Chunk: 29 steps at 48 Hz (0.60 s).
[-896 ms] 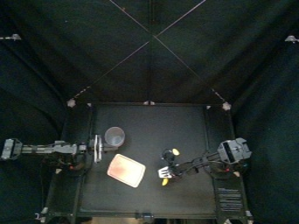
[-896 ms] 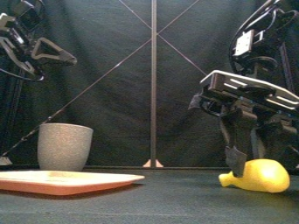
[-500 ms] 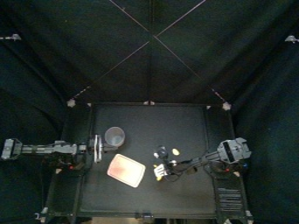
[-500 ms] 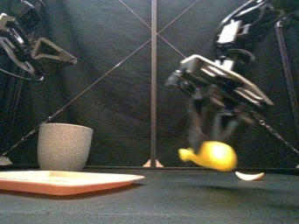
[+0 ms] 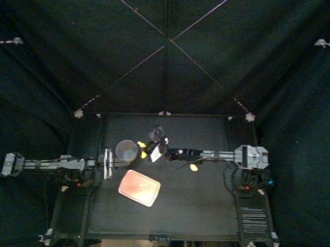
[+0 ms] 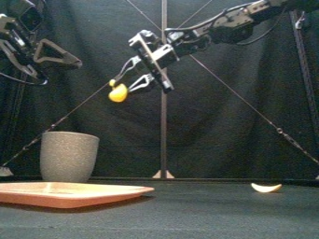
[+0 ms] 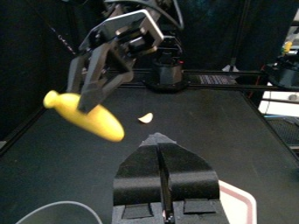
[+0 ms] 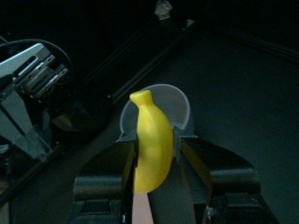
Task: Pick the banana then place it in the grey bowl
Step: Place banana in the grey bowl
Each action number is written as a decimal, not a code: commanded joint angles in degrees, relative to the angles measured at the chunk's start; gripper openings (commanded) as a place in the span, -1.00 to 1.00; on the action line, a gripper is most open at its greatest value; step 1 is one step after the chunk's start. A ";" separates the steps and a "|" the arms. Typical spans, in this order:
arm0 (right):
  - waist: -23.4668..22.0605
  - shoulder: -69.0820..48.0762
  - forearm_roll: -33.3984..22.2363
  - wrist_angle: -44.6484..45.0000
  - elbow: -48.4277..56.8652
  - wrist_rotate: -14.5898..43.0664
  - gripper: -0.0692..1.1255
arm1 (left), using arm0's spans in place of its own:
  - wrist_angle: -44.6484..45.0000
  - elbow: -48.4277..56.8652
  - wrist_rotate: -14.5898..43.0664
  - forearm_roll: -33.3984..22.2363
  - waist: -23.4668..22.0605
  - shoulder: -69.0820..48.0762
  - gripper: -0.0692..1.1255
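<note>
From the top, I see my right gripper [image 5: 150,150] just beside the grey speckled cup [image 5: 126,149]. In the front view it clamps the banana [image 6: 117,92] high up, right of the cup. The left wrist view shows my left gripper [image 7: 162,144] closed and empty. The right wrist view has the cup's mouth behind the banana.

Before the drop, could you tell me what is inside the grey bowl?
Nothing shows inside the grey bowl; the banana in the right fingers covers part of it.
</note>
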 commanded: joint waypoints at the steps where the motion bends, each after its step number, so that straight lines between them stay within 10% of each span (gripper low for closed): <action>1: -2.81 3.69 -0.09 -9.14 -6.86 -0.53 -0.11 | -0.62 -1.76 0.00 0.09 0.09 0.09 -0.91; 19: -5.80 16.00 0.79 -15.29 -18.81 -1.93 -0.07 | -0.79 -1.93 0.00 0.18 0.18 0.09 -0.91; 29: -6.42 18.54 0.35 -16.26 -21.62 -2.11 0.33 | -0.79 -2.02 0.00 0.00 0.09 0.09 -0.91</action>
